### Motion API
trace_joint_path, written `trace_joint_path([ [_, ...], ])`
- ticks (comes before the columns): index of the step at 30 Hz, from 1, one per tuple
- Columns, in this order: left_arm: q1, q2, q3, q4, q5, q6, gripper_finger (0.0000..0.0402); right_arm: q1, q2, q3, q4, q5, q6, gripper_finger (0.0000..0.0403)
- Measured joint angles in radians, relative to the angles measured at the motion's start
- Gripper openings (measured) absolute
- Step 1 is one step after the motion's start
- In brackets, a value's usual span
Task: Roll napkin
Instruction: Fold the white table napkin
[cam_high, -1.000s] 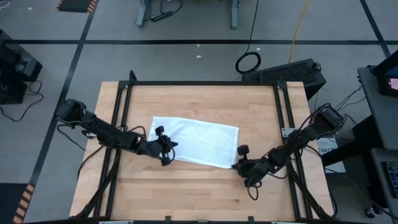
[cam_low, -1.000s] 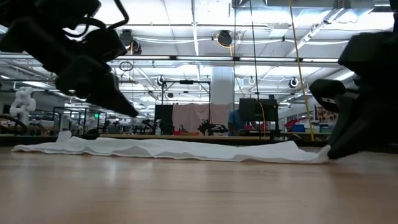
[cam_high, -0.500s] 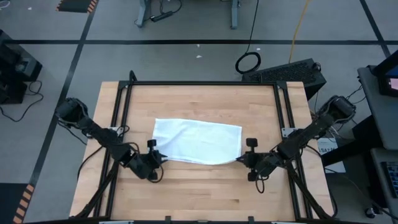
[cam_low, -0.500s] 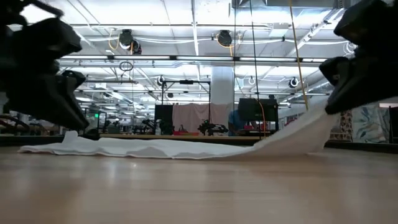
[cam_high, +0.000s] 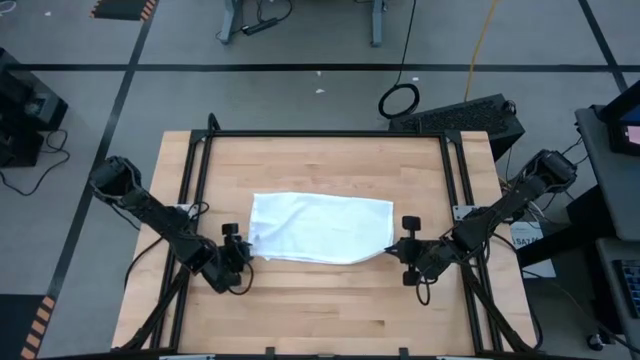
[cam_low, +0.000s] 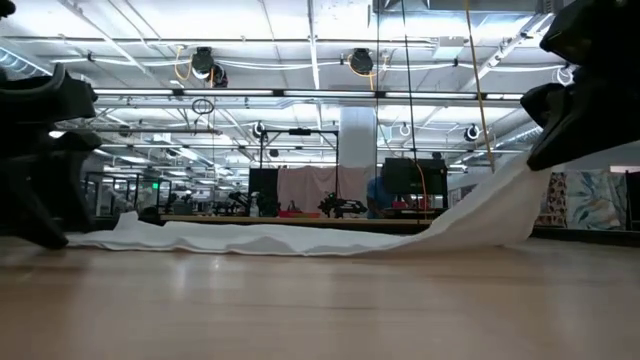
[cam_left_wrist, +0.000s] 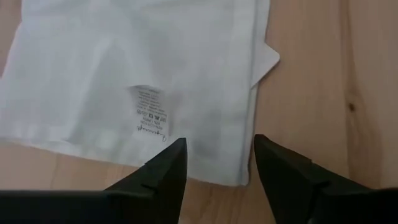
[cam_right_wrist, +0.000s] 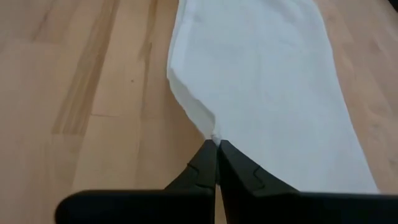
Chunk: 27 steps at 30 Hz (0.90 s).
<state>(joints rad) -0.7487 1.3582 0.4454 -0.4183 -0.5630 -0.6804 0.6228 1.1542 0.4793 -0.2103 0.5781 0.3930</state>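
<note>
The white napkin (cam_high: 320, 228) lies as a long folded strip across the middle of the wooden table (cam_high: 320, 310). Its left part rests flat, with a small label (cam_left_wrist: 151, 112) facing up. My left gripper (cam_left_wrist: 217, 149) stands open at the napkin's near left corner; I cannot tell whether its fingertips touch the cloth. It shows in the high view as my left gripper (cam_high: 238, 250). My right gripper (cam_high: 398, 250) is shut on the napkin's right end, which rises off the table in the low view (cam_low: 490, 205). My right gripper pinches the napkin's near right corner (cam_right_wrist: 210, 130) between its two fingertips. The fingers slant down from the table's right side. That end is lifted and slopes down from the fingers (cam_low: 545, 150) to the table, where the rest lies flat.
Black metal frame rails run along the table's left side (cam_high: 197, 180), right side (cam_high: 458, 180) and far side (cam_high: 325, 134). Bare wood lies between the napkin and the near edge.
My left gripper has drawn back from the napkin's left end toward the table's near left and opened. My right gripper has risen with the napkin's right corner, lifting that end off the table. The left part has stayed flat.
</note>
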Motion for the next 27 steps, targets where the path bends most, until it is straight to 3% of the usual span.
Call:
trace_joint_path([
  [9,-0.006,-0.002,-0.039,0.054,0.013,0.074,0.014,0.0,0.0,0.0,-0.005,-0.001,0.008,0.0],
  [17,-0.006,-0.003,-0.071,0.11,0.054,0.074,0.0012,0.001,0.0,0.0,-0.006,-0.022,0.007,0.0],
  [23,-0.001,0.004,0.001,0.112,0.11,0.04,0.0005,0.001,0.0,0.0,-0.003,-0.145,0.036,0.0],
  [27,-0.006,0.0,0.083,0.141,0.268,0.023,0.0005,0.001,0.0,0.0,0.003,-0.28,0.063,0.0],
])
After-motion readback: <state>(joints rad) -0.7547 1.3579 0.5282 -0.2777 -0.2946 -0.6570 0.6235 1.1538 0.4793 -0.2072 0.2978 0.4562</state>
